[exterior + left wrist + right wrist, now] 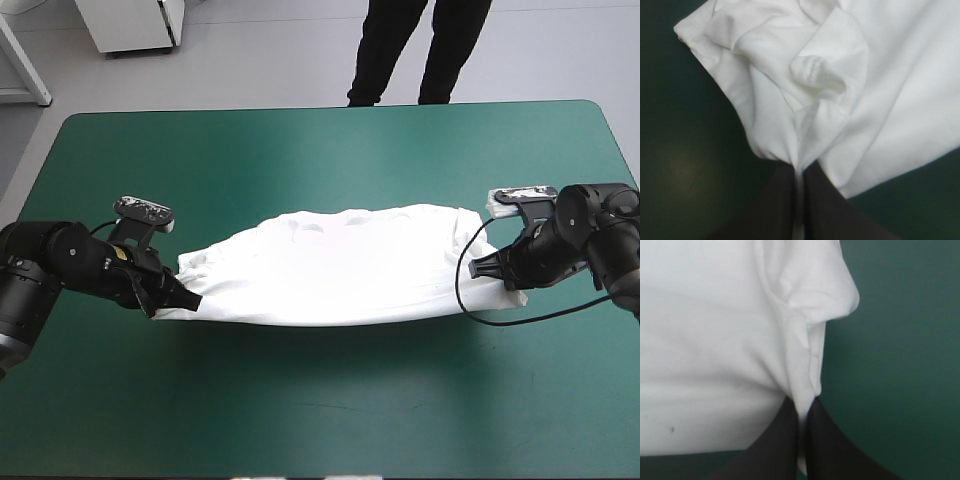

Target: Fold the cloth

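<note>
The white T-shirt (345,265) is stretched across the middle of the teal-green table between both arms, sagging slightly along its near edge. At its left end my left gripper (183,300) is shut on the T-shirt, and the left wrist view shows bunched white cloth (810,90) pinched between the black fingers (775,205). My right gripper (484,268) is shut on the T-shirt at its right end. In the right wrist view a fold of the T-shirt (740,340) runs down between the black fingers (832,450).
Bare teal-green cover (320,410) lies on the near side of the T-shirt and beyond it toward the far edge (320,108). The table's right edge is close behind the right arm.
</note>
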Controlling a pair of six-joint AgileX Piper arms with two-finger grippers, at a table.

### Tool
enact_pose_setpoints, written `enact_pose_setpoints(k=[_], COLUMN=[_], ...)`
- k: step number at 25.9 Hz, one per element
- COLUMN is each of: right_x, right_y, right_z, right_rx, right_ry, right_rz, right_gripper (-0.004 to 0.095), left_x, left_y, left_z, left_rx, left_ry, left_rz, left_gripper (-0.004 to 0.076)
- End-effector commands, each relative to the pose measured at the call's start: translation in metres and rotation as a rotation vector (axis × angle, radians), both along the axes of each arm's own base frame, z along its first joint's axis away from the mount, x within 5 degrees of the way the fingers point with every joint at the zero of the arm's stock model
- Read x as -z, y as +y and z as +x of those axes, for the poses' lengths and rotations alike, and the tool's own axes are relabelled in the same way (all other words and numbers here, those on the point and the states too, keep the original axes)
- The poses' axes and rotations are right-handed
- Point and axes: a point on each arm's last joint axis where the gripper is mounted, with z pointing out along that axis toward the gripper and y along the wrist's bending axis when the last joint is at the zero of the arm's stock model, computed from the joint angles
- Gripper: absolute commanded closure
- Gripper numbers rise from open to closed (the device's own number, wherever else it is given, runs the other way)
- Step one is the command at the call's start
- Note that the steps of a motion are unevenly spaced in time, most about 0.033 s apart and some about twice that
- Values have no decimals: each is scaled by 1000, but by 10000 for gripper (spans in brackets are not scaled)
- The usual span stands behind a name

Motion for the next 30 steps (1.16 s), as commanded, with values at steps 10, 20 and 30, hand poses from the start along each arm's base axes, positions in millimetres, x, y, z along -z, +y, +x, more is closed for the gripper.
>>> enact_pose_setpoints(k=[10,20,30], right_x=[-44,-67,-25], right_y=[-1,6,11], right_z=[1,59,106], right_rx=[5,2,-12], right_ry=[-168,-231,-133], right_rz=[2,20,3], right_gripper=[925,925,925], left_x=[-37,-35,-8], left_y=[-1,-3,-7], left_z=[-2,32,78], left_rx=[-38,-71,-88], left_ry=[-163,-231,-255], left_rz=[-56,-31,7], left_gripper=[746,746,746])
